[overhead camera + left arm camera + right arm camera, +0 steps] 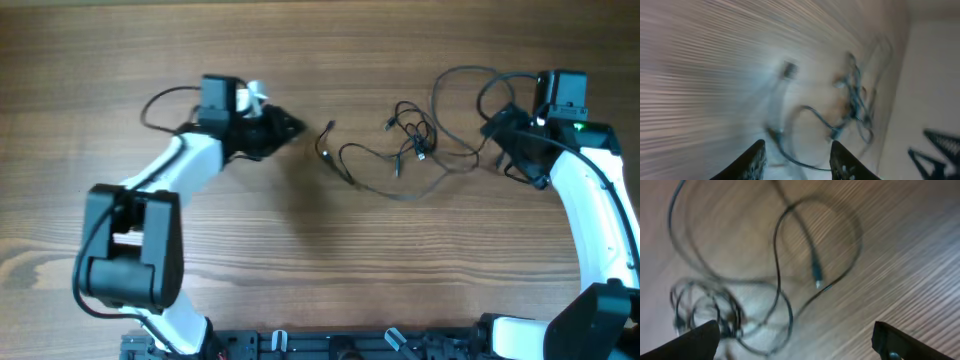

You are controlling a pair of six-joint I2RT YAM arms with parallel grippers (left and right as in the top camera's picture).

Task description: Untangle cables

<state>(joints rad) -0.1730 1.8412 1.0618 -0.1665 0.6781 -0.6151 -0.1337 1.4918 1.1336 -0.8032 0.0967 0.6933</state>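
We see the cables (417,144) loosely tangled on the table (300,250), midway between both arms. Our left pincer (799,162) and right pincer (800,340) both gape apart, empty.

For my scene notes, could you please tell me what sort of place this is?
Probably a robotics lab bench: a wood-grain table, a left arm and right arm mounted at one edge, and thin black cables lying between them.

Cables (410,145): I see a loose tangle on the worktop (300,250).
Left tool (288,127): at its 9 o'clock, apart.
Right tool (497,127): at its 3 o'clock, beside the outer loops.
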